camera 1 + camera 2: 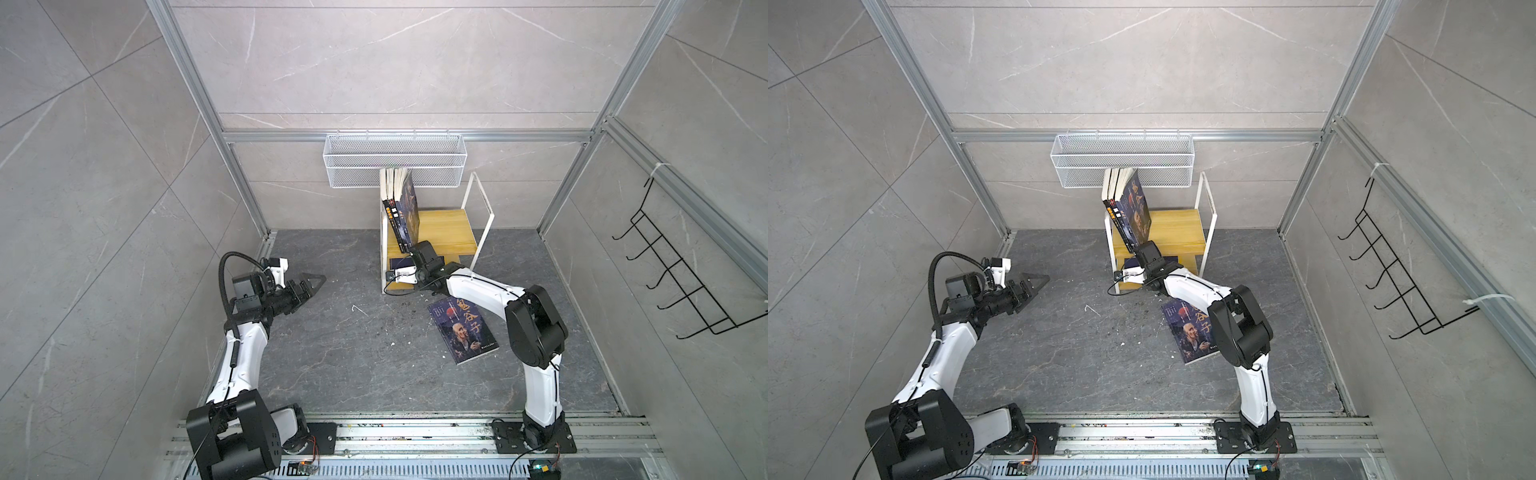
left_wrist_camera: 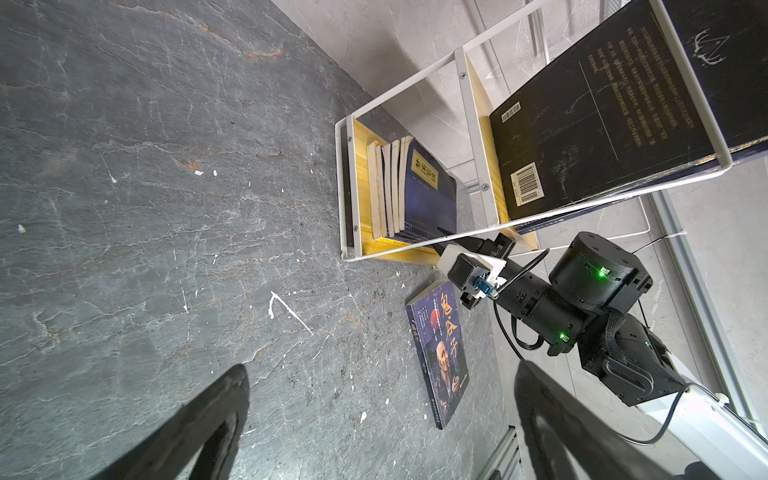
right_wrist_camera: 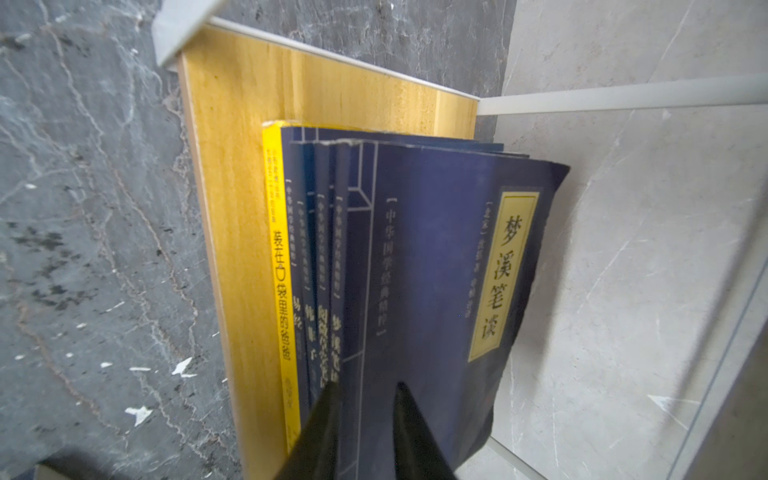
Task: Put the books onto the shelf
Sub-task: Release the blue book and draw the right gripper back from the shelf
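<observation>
Left claw point(image 1: 315, 284) gapes wide above the floor and holds nothing. The shelf point(image 1: 446, 232) stands mid-back. On its upper tier the top books point(image 1: 401, 208) stand at the left end, leaning left, spines to the front. The low books point(image 3: 415, 270) lie flat in a stack on the lower tier, spines outward. Right claw point(image 3: 366, 386) sits part-closed astride the topmost navy spine edge; whether it pinches, I cannot tell. In both top views its wrist hides it. The floor book point(image 1: 463, 328) lies flat, cover up, slanting away from the shelf, partly under the right arm.
</observation>
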Controlling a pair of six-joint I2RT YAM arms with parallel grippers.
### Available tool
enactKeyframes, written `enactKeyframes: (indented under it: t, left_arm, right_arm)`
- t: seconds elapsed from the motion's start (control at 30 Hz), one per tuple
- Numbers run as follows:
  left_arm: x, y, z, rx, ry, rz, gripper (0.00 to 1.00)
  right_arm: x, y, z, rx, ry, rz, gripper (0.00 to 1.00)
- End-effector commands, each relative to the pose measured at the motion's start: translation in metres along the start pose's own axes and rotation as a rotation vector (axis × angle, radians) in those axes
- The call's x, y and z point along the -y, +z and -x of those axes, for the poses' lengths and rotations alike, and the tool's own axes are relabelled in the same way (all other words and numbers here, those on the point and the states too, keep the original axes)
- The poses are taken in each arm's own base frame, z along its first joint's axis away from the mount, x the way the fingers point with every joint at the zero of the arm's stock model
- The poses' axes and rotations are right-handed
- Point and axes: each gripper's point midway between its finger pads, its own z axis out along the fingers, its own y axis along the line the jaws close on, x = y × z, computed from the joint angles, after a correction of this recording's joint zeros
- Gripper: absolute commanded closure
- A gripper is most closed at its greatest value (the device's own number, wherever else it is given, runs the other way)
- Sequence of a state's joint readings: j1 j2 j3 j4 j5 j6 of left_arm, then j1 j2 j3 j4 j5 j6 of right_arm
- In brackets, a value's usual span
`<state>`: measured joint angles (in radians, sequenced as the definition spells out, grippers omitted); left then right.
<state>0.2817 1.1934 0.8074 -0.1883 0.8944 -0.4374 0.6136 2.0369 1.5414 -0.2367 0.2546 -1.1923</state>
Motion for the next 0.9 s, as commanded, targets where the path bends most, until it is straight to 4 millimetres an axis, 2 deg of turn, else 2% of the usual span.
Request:
enactKeyframes:
  t: [0.0, 0.07, 0.2, 0.3, 0.4, 0.5, 0.6, 0.73, 0.87]
  left_arm:
    - [0.008, -0.003, 0.006, 0.017, 0.022, -0.025, 0.0]
    - [0.007, -0.003, 0.004, 0.018, 0.029, -0.023, 0.0]
    - [0.008, -0.001, 0.003, 0.012, 0.028, -0.031, 0.0]
    - [0.008, 0.005, -0.002, -0.009, 0.031, -0.039, 0.01]
    - [0.009, 0.014, -0.011, -0.041, 0.047, -0.049, 0.01]
    - [0.009, 0.022, -0.018, -0.073, 0.037, -0.057, 0.01]
    - [0.009, 0.031, -0.027, -0.109, 0.057, -0.062, 0.02]
    - [0.011, 0.042, -0.038, -0.162, 0.056, -0.067, 0.02]
    - [0.015, 0.057, -0.059, -0.233, 0.091, -0.075, 0.01]
  right_arm:
    - [0.016, -0.015, 0.008, 0.015, 0.043, -0.028, 0.67]
    - [0.017, -0.032, 0.009, 0.03, 0.078, -0.021, 0.61]
    - [0.018, -0.081, 0.01, 0.115, 0.309, 0.004, 0.53]
    - [0.006, -0.114, 0.007, 0.19, 0.524, 0.013, 0.47]
    - [-0.017, -0.132, -0.001, 0.23, 0.768, 0.045, 0.42]
    - [-0.039, -0.145, -0.017, 0.208, 1.034, 0.068, 0.4]
    - [-0.067, -0.15, -0.036, 0.166, 1.225, 0.083, 0.38]
    - [-0.099, -0.153, -0.07, 0.045, 1.371, 0.085, 0.34]
    - [-0.115, -0.152, -0.105, -0.043, 1.486, 0.105, 0.3]
